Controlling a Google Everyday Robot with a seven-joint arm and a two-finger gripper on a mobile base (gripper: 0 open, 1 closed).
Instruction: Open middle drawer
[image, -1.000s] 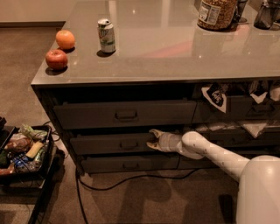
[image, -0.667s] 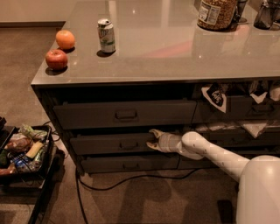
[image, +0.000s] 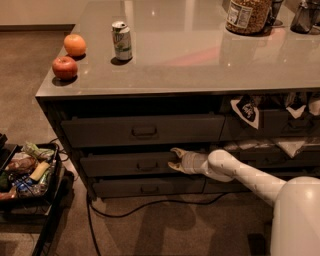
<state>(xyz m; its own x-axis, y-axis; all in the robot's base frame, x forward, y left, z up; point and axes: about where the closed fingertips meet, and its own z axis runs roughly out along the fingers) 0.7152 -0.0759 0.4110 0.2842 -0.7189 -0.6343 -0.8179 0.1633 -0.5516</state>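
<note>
The middle drawer (image: 120, 165) is a wide dark grey front with a small loop handle (image: 146, 166), set between a taller drawer (image: 142, 131) above and a lower one (image: 147, 188). None of its interior shows. My gripper (image: 173, 159) is at the right end of the middle drawer's front, to the right of the handle, at the front's height. My pale arm (image: 240, 175) reaches in from the lower right.
On the counter (image: 200, 60) stand an apple (image: 65, 67), an orange (image: 74, 44), a soda can (image: 122, 41) and a jar (image: 248, 15). Snack bags (image: 245, 110) hang from the right-hand compartments. A black cart with packets (image: 25, 170) stands on the left, and a cable (image: 150, 205) lies on the floor.
</note>
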